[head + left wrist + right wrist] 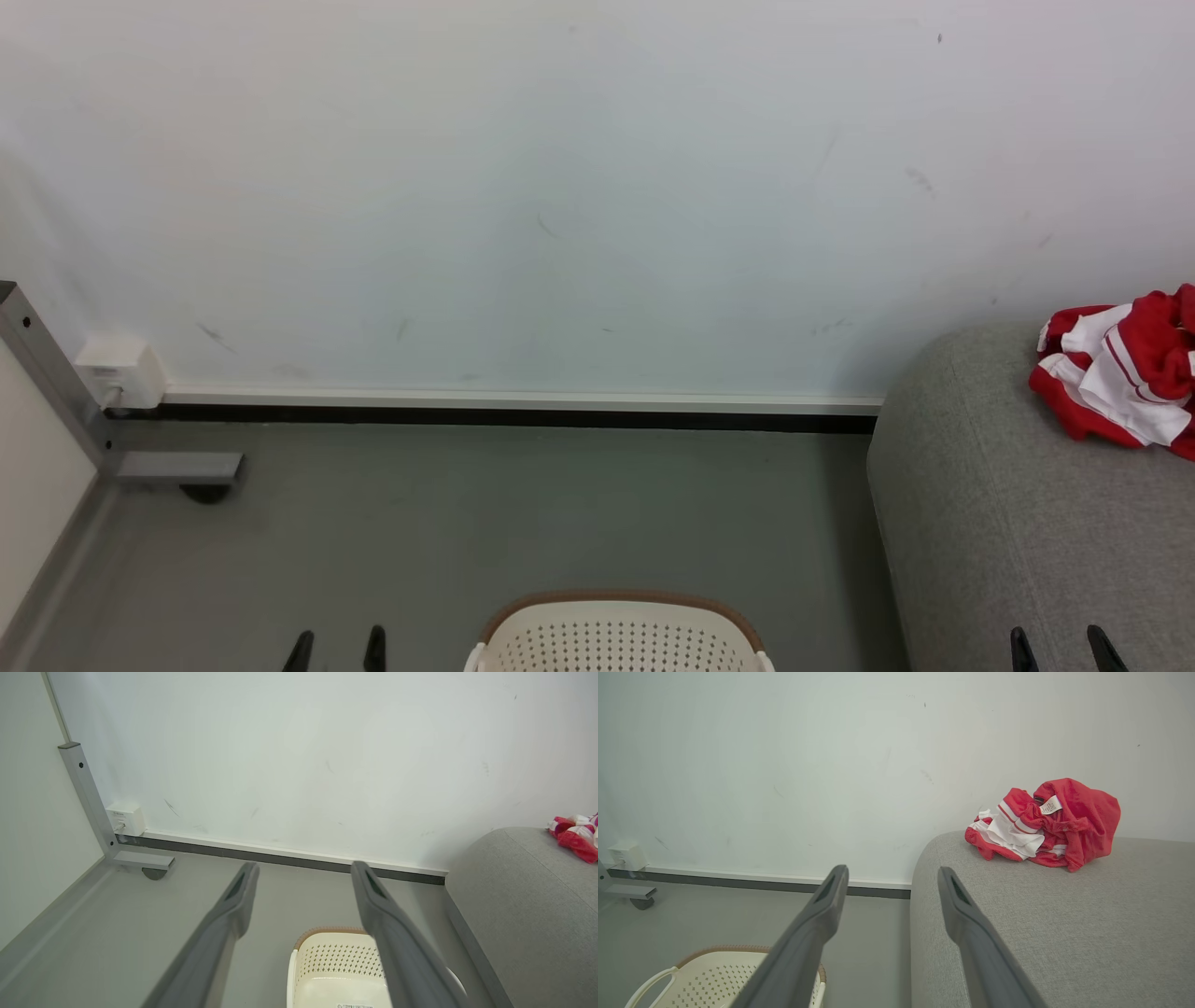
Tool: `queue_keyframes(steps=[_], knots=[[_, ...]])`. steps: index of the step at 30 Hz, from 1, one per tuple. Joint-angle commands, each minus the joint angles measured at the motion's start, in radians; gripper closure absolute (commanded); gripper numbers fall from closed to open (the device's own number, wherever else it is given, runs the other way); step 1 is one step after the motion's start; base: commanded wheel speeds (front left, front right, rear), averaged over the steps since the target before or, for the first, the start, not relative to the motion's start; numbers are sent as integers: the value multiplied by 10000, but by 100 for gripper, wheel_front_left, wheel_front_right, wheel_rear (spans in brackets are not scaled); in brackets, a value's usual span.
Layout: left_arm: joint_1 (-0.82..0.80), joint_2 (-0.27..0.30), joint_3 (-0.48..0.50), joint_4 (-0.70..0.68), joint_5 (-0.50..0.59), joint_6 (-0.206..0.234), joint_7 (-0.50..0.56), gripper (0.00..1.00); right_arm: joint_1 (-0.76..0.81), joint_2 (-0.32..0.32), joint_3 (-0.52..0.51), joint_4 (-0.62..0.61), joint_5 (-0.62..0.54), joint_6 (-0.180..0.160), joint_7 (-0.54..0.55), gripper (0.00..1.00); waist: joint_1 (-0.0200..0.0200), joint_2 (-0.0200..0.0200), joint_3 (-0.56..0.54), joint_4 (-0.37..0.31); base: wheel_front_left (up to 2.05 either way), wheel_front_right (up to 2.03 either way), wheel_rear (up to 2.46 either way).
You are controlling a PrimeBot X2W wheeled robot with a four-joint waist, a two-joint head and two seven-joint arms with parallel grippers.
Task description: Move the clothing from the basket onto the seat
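On large grey fabric seat (pixel 1064 933): crumpled bright red-and-white soft garment (pixel 1083 816) | light, limp; I'd pinch a raised fold | left tool (pixel 303 865), right tool (pixel 892 870) wide, empty

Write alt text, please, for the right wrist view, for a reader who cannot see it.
A crumpled red and white garment lies on the grey seat near a white wall. The right gripper stands open and empty in front, its dark fingers spread. The cream basket sits on the floor at lower left.
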Motion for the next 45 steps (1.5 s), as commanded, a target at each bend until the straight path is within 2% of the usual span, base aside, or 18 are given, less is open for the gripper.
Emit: queue_keyframes(steps=[1, 33, 34, 37, 45], knots=[[135, 3, 81, -16, 118, -50, -3, 0, 110, 6, -3, 34, 10, -1, -33, 0, -1, 0, -4, -9, 0, 0, 0], [50, -496, 634, 276, 758, -591, -3, 0, 123, 7, 69, 39, 51, -1, -33, 0, -1, 0, -10, -96, 0, 0, 0], [47, -492, 613, 294, 645, -613, 4, 100, -3, 2, 91, 68, 35, 0, 0, 100, 0, 0, -10, -97, 0, 0, 0], [88, -567, 544, 556, 615, -623, 15, 100, 1, 50, 118, 325, 58, 0, 58, 100, 0, 0, -9, -102, 0, 0, 0], [-193, -634, 825, 603, -686, -789, 418, 100, -332, 42, 47, 423, 1496, 0, 447, 100, -1, 0, 41, -128, 0, 0, 0]])
